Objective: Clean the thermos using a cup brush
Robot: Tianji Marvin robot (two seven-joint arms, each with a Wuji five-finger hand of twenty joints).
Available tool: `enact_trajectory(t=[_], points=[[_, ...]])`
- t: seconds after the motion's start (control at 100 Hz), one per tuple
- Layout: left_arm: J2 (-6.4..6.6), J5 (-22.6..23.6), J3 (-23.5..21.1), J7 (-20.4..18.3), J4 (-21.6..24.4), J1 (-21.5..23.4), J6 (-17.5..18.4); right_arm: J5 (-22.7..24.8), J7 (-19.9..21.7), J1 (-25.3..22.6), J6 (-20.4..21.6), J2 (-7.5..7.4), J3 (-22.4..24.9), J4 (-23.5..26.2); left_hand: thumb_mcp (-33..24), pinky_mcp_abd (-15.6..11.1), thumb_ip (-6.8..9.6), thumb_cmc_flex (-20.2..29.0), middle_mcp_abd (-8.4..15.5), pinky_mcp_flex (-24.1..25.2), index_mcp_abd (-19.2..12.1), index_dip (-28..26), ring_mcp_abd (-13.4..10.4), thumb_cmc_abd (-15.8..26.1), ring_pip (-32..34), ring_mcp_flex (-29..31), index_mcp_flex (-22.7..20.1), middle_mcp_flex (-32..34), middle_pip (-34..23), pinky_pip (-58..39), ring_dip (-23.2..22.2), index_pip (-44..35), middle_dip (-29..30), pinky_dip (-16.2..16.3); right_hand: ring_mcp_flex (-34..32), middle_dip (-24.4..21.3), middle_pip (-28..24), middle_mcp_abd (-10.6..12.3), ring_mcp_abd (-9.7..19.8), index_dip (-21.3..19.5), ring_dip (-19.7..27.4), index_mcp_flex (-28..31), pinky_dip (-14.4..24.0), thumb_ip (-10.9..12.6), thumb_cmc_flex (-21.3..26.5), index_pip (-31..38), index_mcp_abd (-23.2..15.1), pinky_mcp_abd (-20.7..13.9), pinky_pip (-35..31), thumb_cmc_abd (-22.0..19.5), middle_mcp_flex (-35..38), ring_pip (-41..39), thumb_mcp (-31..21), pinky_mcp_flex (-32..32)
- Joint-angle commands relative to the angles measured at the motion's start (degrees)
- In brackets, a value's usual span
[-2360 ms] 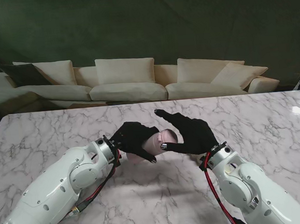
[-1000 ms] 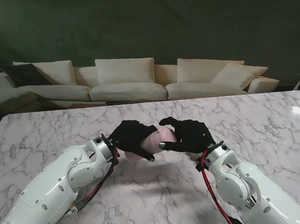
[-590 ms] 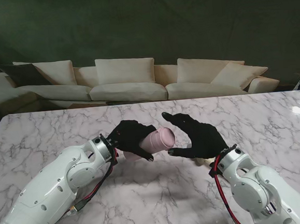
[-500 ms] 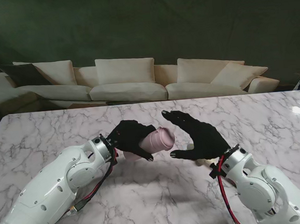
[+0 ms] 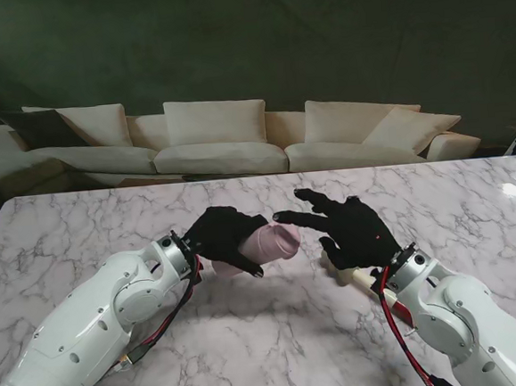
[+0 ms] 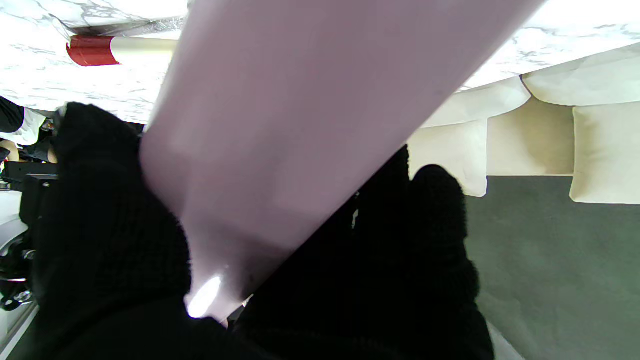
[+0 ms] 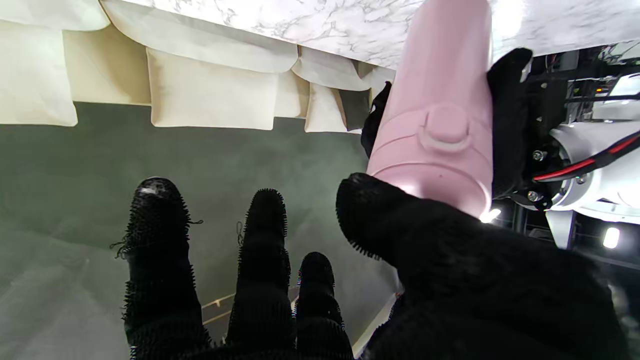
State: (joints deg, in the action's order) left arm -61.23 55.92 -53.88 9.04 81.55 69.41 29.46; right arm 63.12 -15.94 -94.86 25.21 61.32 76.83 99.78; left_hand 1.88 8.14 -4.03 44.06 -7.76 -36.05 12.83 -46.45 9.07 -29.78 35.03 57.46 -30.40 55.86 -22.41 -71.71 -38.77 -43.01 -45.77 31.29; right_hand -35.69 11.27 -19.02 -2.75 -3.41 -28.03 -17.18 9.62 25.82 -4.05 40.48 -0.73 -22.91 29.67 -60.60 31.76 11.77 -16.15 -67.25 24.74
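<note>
We hold the pink thermos [image 5: 264, 243] off the marble table [image 5: 82, 234], gripped around its body by our left hand [image 5: 224, 236], whose black-gloved fingers [image 6: 430, 220] wrap it from both sides. Its lid is on, with a round button showing in the right wrist view [image 7: 445, 125], so we cannot see anything inside. The long axis lies nearly level, the capped end pointing toward about 3 o'clock from our left hand, straight at our right hand [image 5: 350, 230]. That right hand is released, fingers spread and holding nothing; its index fingertip [image 5: 280, 216] reaches to the cap end, though we cannot tell whether it touches. A pale handle, likely the cup brush [image 5: 354, 273], lies on the table under our right hand, at roughly 4 o'clock from the thermos.
</note>
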Motion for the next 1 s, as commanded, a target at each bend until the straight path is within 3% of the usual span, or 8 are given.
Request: enact_trajectory(t=[0.0, 0.14, 0.34, 0.59, 0.71, 0.89, 0.99], points=[[-0.08, -0.1, 0.0, -0.6, 0.4, -0.2, 0.2, 0.8, -0.6, 1.2, 0.3, -0.33, -0.7, -0.8, -20.6, -4.6, 3.62, 27.6, 2.5, 0.7, -13.9, -2.9, -3.2, 16.1, 9.0, 3.7, -3.8, -0.6, -3.0, -2.8, -2.6, -5.1, -1.5, 1.4, -1.0, 0.3, -0.7, 0.6, 1.5, -0.8, -0.3, -1.1, -0.2, -1.2, -1.3, -0.2, -2.5, -1.6, -0.4, -0.5, -1.5, -1.2, 1.0, 0.0], [-0.06, -0.1, -0.1, -0.8, 0.5, -0.1, 0.3, 4.5, -3.0, 3.4, -0.7, -0.93, -3.0, -2.6, -20.5, -4.7, 3.6, 27.6, 2.6, 0.6, -13.9, -2.9, -3.2, 16.0, 9.0, 3.7, -3.8, -0.6, -3.0, -2.8, -2.6, -5.1, -1.5, 1.4, -1.9, 0.2, -0.4, -0.2, 2.0, -2.0, -1.2, -0.7, 0.3, -1.1, -4.6, 0.6, -2.5, -3.4, -2.0, 1.4, -1.5, -3.6, 1.8, 1.2], [-0.08, -0.2, 0.1, -0.8, 0.5, -0.2, 0.2, 4.4, -1.5, 4.9, -0.2, -1.16, -4.5, -3.6, -20.6, -4.6, 3.6, 27.6, 2.6, 0.7, -13.8, -2.9, -3.2, 16.2, 9.0, 3.7, -3.8, -0.7, -3.0, -2.8, -2.6, -5.0, -1.4, 1.4, -1.8, -0.1, 0.3, -0.3, 1.9, -4.6, -1.4, 1.5, 0.7, -1.0, -8.1, 2.4, -2.4, -3.7, -2.3, 6.3, -1.5, -4.3, 2.2, 0.9], [-0.13, -0.3, 0.4, -0.7, 0.3, -0.3, 0.2, 5.0, 0.1, 5.7, -1.2, -1.44, -5.7, -4.1, -20.5, -4.5, 3.58, 27.6, 2.5, 0.8, -13.8, -2.9, -3.0, 16.2, 9.0, 3.6, -3.8, -0.7, -3.1, -2.8, -2.6, -5.0, -1.4, 1.5, -1.9, 0.3, -0.5, -0.4, 1.5, -6.9, -1.6, 2.8, 1.6, -1.3, -9.8, 5.7, -2.4, -3.3, -2.4, 8.0, -1.3, -4.3, 3.1, -0.3], [-0.16, -0.5, 0.9, -0.8, 0.1, -0.5, 0.2, 5.3, -0.8, 6.2, -2.7, -1.4, -6.8, -4.9, -20.6, -4.5, 3.54, 27.6, 2.5, 0.8, -13.8, -2.9, -3.1, 16.2, 9.0, 3.6, -3.8, -0.7, -3.1, -2.8, -2.6, -5.0, -1.4, 1.5, -2.9, 1.5, -3.3, -0.4, 1.7, -8.3, -2.4, 4.7, 3.2, -2.0, -11.4, 11.6, -2.6, -3.3, -2.6, 6.0, -1.3, -4.9, 5.4, -0.1], [-0.2, -0.8, 1.3, -1.0, -0.2, -0.8, 0.3, 5.8, -4.7, 7.4, -4.3, -1.2, -8.7, -6.8, -20.6, -4.4, 3.53, 27.7, 2.5, 0.9, -13.8, -2.9, -2.9, 16.3, 9.1, 3.6, -3.9, -0.7, -3.2, -2.8, -2.6, -5.0, -1.4, 1.5, -4.7, 3.9, -9.5, 0.6, 2.3, -8.0, -3.7, 11.0, 5.4, -3.2, -14.5, 25.6, -3.6, -3.8, -3.5, 3.7, -1.4, -6.5, 7.9, 0.6], [-0.23, -0.9, 1.3, -0.9, -0.2, -0.9, 0.3, 5.8, -5.5, 7.7, -4.5, -1.15, -9.3, -7.2, -20.6, -4.4, 3.48, 27.7, 2.5, 0.9, -13.8, -3.0, -3.0, 16.3, 9.1, 3.5, -3.8, -0.7, -3.1, -2.8, -2.6, -5.0, -1.4, 1.5, -5.0, 4.4, -11.4, 0.6, 2.3, -9.1, -4.4, 12.8, 6.1, -4.4, -17.6, 34.8, -4.4, -3.3, -3.5, 2.6, -1.4, -7.2, 14.8, 0.4]])
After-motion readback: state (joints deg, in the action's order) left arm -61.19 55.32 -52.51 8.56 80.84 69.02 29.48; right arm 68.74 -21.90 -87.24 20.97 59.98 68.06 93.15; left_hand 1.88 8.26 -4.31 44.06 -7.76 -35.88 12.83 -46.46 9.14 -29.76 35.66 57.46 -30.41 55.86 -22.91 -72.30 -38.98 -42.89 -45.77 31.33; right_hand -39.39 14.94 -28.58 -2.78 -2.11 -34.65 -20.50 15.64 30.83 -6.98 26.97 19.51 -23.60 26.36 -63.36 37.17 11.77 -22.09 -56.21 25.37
